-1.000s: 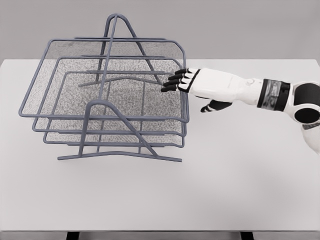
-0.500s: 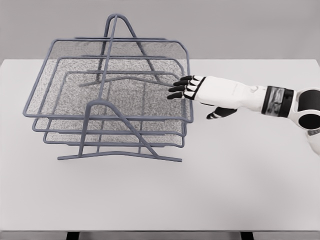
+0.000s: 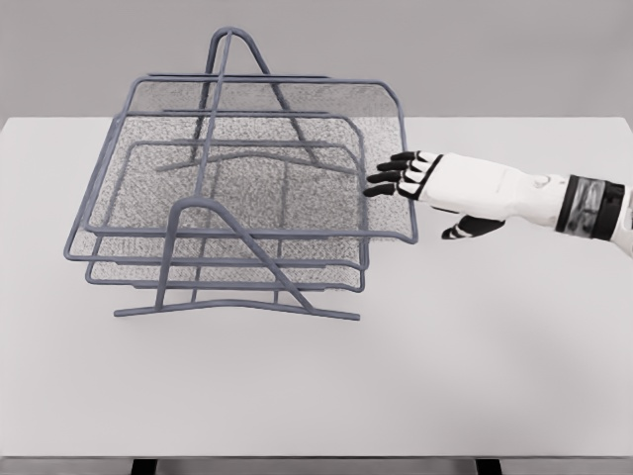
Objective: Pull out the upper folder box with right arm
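right hand (image 3: 415,179) — fingers hooked on top tray (image 3: 247,158) edge | risk: fingers slip off — or whole rack (image 3: 237,287) slides too

The right arm (image 3: 584,203) is cut off by the picture's right edge past the wrist band. The right hand (image 3: 415,178) fingertips grip the upper tray (image 3: 257,158) rim. The tabletop (image 3: 445,346) runs past both side edges.

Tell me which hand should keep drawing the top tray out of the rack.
Right. The right hand has its fingers hooked over the top tray's right rim, already offset from the two lower trays. The left arm is not in view.
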`<move>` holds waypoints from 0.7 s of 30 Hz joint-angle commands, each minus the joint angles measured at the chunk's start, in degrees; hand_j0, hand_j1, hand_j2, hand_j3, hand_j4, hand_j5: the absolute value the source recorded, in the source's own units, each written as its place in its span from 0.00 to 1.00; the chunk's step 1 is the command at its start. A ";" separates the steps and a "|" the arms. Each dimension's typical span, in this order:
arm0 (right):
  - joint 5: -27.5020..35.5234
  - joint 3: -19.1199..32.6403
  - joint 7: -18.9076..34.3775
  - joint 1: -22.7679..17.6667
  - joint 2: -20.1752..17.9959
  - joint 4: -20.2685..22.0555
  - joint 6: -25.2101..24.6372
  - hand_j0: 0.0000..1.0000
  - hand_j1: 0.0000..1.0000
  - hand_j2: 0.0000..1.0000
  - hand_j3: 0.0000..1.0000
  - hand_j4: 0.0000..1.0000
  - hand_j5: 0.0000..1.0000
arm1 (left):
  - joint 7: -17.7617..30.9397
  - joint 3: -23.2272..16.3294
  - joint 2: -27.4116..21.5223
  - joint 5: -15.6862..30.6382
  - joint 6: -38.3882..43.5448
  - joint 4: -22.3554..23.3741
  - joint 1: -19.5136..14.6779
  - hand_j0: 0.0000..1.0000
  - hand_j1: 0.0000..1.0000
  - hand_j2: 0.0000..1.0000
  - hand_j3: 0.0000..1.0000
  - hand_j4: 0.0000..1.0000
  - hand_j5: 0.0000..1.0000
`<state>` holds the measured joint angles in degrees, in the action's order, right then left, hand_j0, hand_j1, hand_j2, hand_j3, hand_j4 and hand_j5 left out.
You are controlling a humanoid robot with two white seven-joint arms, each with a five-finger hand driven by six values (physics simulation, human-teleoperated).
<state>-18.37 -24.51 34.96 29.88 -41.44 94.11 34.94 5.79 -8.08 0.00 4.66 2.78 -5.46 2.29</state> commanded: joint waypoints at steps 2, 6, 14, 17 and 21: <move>-2.28 1.22 0.04 0.00 -2.24 1.07 0.06 1.00 1.00 1.00 1.00 1.00 1.00 | 0.01 -0.01 0.00 0.00 0.03 0.01 0.00 1.00 1.00 1.00 1.00 1.00 1.00; -0.26 1.22 0.04 0.00 -4.35 1.43 0.06 1.00 1.00 1.00 1.00 1.00 1.00 | 0.01 -0.01 0.00 0.00 -0.05 0.01 0.00 1.00 1.00 1.00 1.00 1.00 1.00; -0.08 7.11 0.04 -3.87 -4.26 1.78 0.06 1.00 1.00 1.00 1.00 1.00 1.00 | 0.01 -0.01 0.00 0.00 0.03 0.01 0.00 1.00 1.00 1.00 1.00 1.00 1.00; 0.71 8.69 0.04 -3.87 -4.35 2.31 0.06 1.00 1.00 1.00 1.00 1.00 1.00 | 0.01 -0.01 0.00 0.00 0.03 0.01 0.00 1.00 1.00 1.00 1.00 1.00 1.00; 8.61 13.88 0.04 -5.80 -4.26 2.13 0.06 1.00 1.00 1.00 1.00 1.00 1.00 | 0.01 -0.01 0.00 0.00 -0.05 0.01 0.00 1.00 1.00 1.00 1.00 1.00 1.00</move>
<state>-13.49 -13.43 35.04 23.73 -45.65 96.22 35.20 5.79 -8.08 0.00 4.66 2.76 -5.46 2.29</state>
